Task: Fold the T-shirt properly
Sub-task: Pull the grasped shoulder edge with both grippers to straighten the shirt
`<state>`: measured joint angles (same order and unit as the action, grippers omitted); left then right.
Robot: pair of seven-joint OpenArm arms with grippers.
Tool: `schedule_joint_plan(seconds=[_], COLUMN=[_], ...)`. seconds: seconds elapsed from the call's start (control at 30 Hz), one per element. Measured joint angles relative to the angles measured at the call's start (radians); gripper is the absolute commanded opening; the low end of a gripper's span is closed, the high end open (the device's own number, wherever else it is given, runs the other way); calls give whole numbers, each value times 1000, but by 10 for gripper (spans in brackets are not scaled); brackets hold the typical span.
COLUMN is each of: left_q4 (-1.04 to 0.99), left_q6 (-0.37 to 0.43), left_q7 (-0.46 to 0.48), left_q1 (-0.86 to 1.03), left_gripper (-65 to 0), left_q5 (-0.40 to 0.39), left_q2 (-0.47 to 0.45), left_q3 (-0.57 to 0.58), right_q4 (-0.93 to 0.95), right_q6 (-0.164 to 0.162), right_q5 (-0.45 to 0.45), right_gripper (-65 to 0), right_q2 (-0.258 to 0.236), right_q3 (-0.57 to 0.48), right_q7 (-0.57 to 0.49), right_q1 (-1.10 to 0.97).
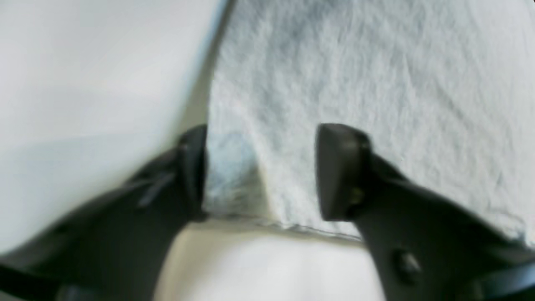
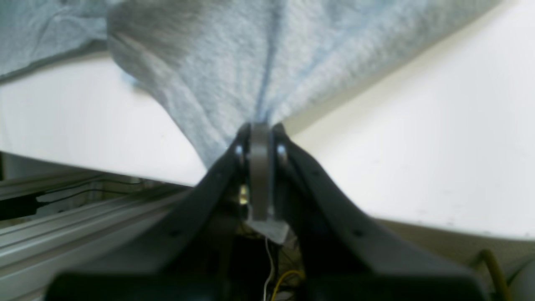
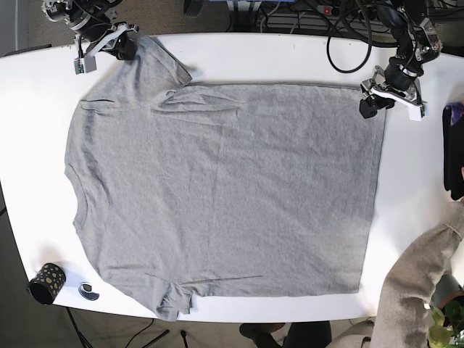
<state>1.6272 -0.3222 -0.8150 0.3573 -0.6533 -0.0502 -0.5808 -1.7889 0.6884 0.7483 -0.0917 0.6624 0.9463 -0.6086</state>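
The grey T-shirt lies spread flat across the white bench, with no fold made yet. At upper left the right pincer is clamped on a sleeve; at upper right the left pincer gapes wide, straddling the hem corner.

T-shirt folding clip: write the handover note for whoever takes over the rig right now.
Right gripper: shut on the T-shirt's sleeve at the far corner of the table.
Left gripper: open, jaws straddling the hem corner, not yet closed.
T-shirt lies spread flat; near sleeve slightly bunched.
Done: no fold yet.
Left: close on the hem corner, then make all the folds.
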Motion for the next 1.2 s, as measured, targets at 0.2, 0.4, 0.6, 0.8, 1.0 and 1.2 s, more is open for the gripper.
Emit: schedule_joint_plan(seconds=[0.2,0.4,0.6,0.8,1.0,1.2], left_q4=[-3,-3,58,152,217,228], left_q6=[6,6,7,6,-16,-115], left_q7=[-19,-14,-29,-31,-31,-33], left_q1=[-1,6,25,54,118,192], left_gripper=[-540,-643,-643,-643,-644,-644], left_q5=[4,3,15,11,11,12], left_q2=[-36,-34,-25,-27,-33,-26], left_q3=[101,100,68,23,-14,-100], right_q4=[0,0,-47,-117,-148,-167], right_q6=[0,0,0,1,1,0], right_q5=[1,1,0,7,11,23], right_gripper=[-650,-650,-650,-650,-650,-650], right_q2=[1,1,1,34,33,36], right_q3=[-1,-1,-1,-2,-2,-5], right_q7=[0,0,2,2,1,2], right_q1=[0,0,-6,-25,-74,-154])
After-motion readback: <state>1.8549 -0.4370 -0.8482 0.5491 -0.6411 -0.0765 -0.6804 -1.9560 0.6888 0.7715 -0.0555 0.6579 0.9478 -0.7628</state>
